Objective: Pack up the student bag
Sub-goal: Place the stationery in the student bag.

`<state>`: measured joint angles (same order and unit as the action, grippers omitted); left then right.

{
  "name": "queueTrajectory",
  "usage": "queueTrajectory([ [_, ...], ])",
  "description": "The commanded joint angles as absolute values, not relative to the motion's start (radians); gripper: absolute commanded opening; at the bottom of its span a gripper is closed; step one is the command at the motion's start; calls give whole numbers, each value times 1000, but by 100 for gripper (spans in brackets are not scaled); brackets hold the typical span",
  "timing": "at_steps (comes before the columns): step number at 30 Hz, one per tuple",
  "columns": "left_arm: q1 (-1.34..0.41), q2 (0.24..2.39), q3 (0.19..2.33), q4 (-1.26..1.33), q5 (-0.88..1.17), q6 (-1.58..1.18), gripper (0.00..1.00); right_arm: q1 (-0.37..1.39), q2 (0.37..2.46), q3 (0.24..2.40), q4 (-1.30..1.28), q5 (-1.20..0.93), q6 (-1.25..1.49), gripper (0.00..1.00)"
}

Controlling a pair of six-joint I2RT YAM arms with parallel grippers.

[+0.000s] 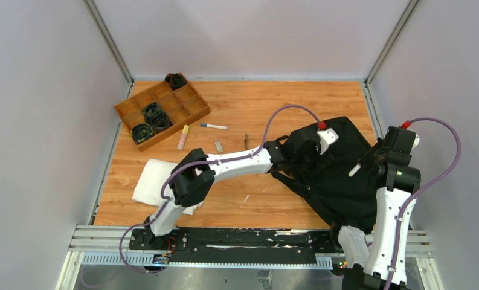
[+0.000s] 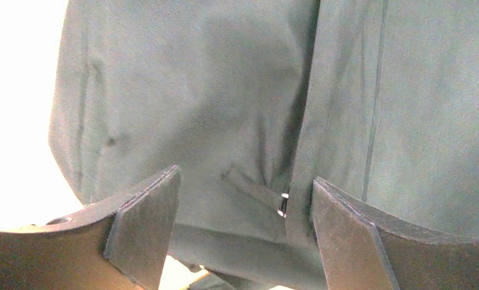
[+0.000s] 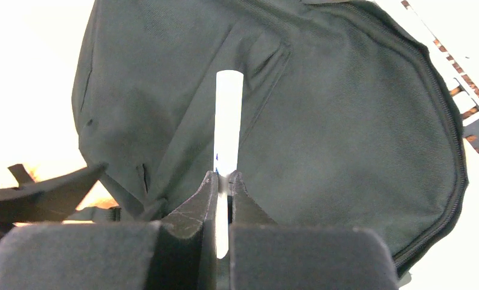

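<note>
The bag [image 1: 339,175] lies at the right of the worktop [image 1: 249,103], beneath both tools. Left tool [image 2: 246,193]: spread wide over the fabric, holding nothing. Right tool [image 3: 223,178]: clamped on a white stick [image 3: 229,115].

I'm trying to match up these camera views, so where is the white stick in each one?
Top external: white stick at the right, over the bag, held in the right end effector.
Left wrist: not in it; only bag fabric shows.
Right wrist: centre, pointing up the frame, clamped at its lower end.
Shared landmark: the black bag, in all three.
</note>
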<state>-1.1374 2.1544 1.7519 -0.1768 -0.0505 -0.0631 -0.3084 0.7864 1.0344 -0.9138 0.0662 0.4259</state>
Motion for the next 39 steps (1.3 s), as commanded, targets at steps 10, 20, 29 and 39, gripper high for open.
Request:
queueTrajectory([
  [10, -1104, 2195, 1800, 43, 4, -192, 85, -323, 783, 1037, -933, -48, 449, 0],
  [20, -1112, 2277, 1913, -65, -67, -147, 84, -322, 775, 1023, -938, -61, 477, 0],
  [29, -1148, 2290, 1855, -6, -7, -162, 83, -322, 787, 1042, -967, 43, 479, 0],
  [39, -1163, 2302, 1881, -40, -71, -130, 84, -322, 803, 1066, -968, 38, 473, 0],
])
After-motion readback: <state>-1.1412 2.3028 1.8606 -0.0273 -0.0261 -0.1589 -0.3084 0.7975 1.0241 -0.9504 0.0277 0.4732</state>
